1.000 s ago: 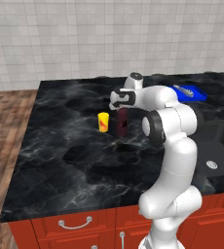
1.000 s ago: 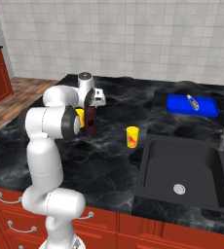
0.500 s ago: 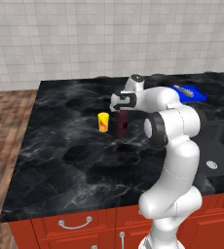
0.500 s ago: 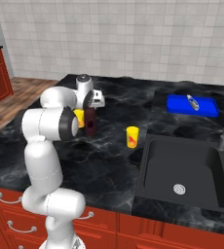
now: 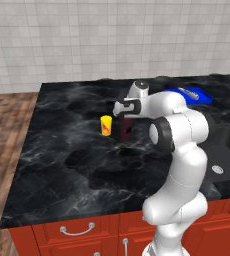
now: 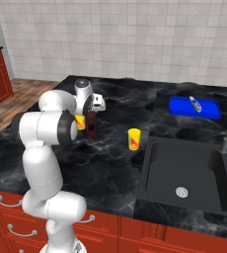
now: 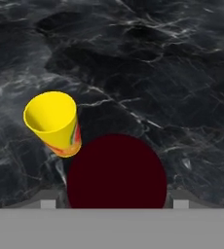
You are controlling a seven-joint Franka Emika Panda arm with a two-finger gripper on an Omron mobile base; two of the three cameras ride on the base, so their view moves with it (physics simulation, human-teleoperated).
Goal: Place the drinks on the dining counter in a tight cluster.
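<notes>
Hand view looks straight down on the dark maroon bottle (image 7: 117,171), which sits between the two finger tips of the gripper (image 7: 115,204). The gripper seems open around it. One yellow cup (image 7: 53,122) stands just beside the bottle on the black desk (image 7: 172,73). From the left base view, the bottle (image 5: 126,128) stands under the hand, on the desk, near the cup (image 5: 106,125). To do this well, I think the arm should grip the bottle softly, without tipping it. Another yellow cup (image 6: 133,139) waits farther right, near the sink (image 6: 184,168). The arm reaches forward, bent at the elbow, hand pointing down.
</notes>
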